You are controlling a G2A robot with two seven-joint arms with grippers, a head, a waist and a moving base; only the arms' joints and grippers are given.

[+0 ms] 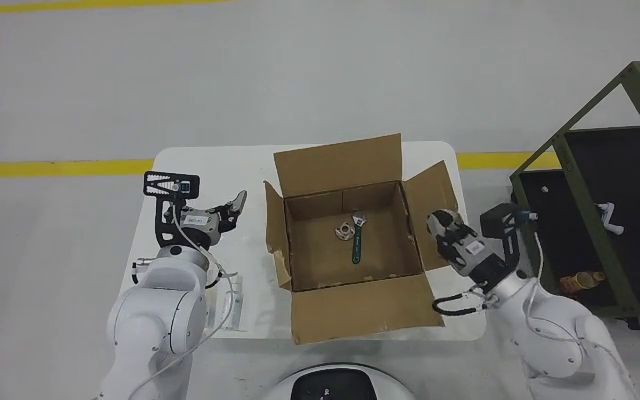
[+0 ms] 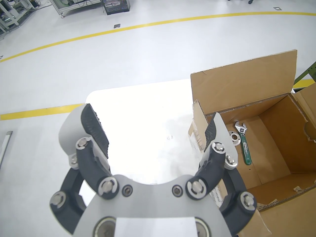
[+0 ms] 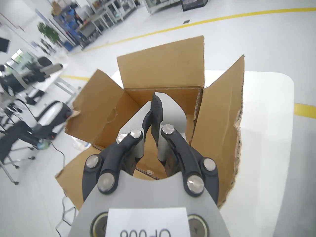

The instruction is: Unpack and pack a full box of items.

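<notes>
First, from the top view we see the open cardboard box [image 1: 320, 262] in the middle of the white table [image 1: 225, 165], with all four flaps folded outward. On its floor lies a wrench [image 1: 356, 243] with a green handle, and a small metal ring [image 1: 344, 231] is just beside the wrench head. The left gripper [image 1: 234, 208] hangs over the bare table near the left flap. The right gripper [image 1: 440, 222] is above the right flap.

Next, in the left wrist view, the left gripper [image 2: 151, 114] has its fingers spread wide and nothing is between them. Under it is the table [image 2: 138, 99], and beside it stands the box [image 2: 246, 82] with the wrench [image 2: 244, 146] and the ring [image 2: 234, 137] inside, touching or almost touching.

Finally, in the right wrist view, the right gripper [image 3: 154, 114] has its black pads [image 3: 158, 109] pressed together and they pinch nothing. It is over the right side of the box [image 3: 160, 67] and points toward the inside.
</notes>
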